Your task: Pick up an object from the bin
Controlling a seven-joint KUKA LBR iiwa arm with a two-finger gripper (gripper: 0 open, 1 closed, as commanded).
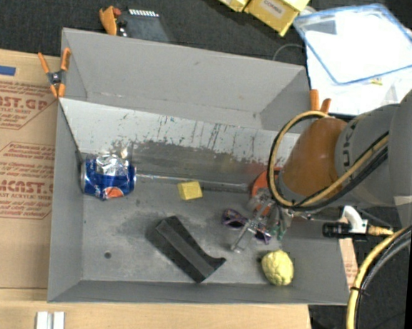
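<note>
The arm's claw hangs low at the right side of the bin, right at a pair of purple glasses lying on its floor – whether it is released or clenched cannot be told. A yellow lump lies near, toward the front; a black wedge, a yellow block and a crushed blue can lie further left

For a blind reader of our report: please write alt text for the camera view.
A robot arm reaches from the right into a grey metal bin, its gripper low over a small purple object. Nearby lie a lumpy yellow ball and a black curved piece; a crushed blue can and a small yellow block lie further left.
</note>
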